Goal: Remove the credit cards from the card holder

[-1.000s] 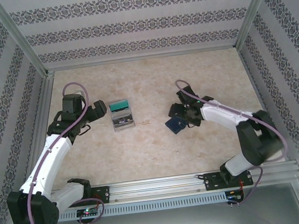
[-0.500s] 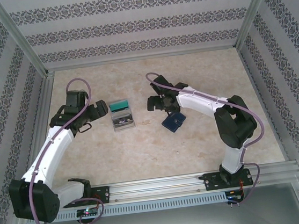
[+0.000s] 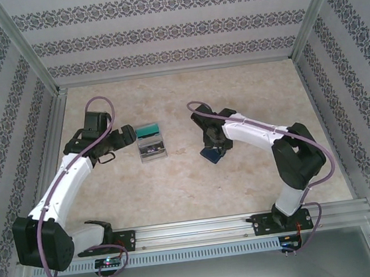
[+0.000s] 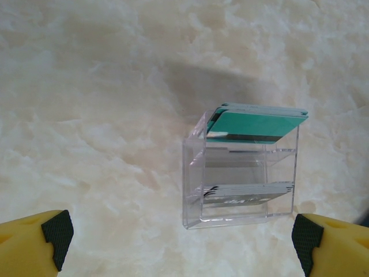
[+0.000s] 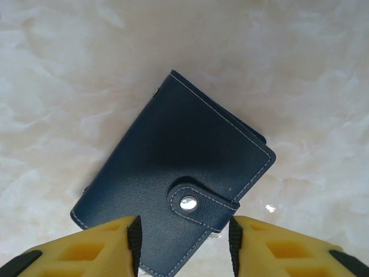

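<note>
The card holder (image 5: 173,167) is a dark navy wallet lying flat and closed on the marble table, its tab fastened by a silver snap (image 5: 188,202). Whatever cards it holds are hidden. In the top view the card holder (image 3: 208,154) lies just under my right gripper (image 3: 212,142). In the right wrist view that gripper (image 5: 183,236) is open, with a yellow finger on each side of the tab end. My left gripper (image 3: 128,134) is open and empty, facing a clear plastic box (image 4: 242,173) with the fingertips (image 4: 57,234) wide apart.
The clear box (image 3: 151,144) holds teal cards (image 4: 256,122) on its upper shelf and a stack of grey cards (image 4: 248,193) lower down. Patterned walls and metal posts enclose the table. Open tabletop lies between the box and the wallet.
My right gripper swung away to the upper left of the wallet, then came back down over it. The left arm shifted only slightly.
</note>
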Motion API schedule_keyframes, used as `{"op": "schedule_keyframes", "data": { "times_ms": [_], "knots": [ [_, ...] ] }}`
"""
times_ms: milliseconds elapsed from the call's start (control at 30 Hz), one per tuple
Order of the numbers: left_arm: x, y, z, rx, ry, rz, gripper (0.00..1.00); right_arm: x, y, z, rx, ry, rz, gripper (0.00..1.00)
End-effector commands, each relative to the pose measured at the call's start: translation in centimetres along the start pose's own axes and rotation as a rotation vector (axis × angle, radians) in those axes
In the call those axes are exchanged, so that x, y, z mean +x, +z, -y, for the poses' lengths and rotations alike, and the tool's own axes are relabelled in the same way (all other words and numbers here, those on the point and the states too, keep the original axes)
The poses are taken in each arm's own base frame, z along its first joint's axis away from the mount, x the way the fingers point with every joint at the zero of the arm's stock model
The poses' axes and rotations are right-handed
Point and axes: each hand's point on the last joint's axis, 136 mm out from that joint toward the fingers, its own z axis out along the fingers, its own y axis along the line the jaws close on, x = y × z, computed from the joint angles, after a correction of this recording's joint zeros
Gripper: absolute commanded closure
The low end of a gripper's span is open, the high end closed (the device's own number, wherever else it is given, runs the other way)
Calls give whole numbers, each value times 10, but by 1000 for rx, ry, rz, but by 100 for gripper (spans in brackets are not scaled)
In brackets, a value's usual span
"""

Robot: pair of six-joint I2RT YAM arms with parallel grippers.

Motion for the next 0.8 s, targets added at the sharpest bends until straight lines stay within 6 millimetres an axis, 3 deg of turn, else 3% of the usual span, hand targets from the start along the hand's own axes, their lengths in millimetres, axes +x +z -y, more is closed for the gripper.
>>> {"op": "schedule_keyframes", "data": {
  "times_ms": [0,500,767],
  "knots": [
    [-3,-1,10,31,17,-2,1,8,11,2,36,10,-36,54],
    [-1,7,15,47,30,-38,1,11,43,6,71,21,-81,60],
    [0,10,21,70,18,-56,1,16,37,8,49,18,-81,92]
  ]
}}
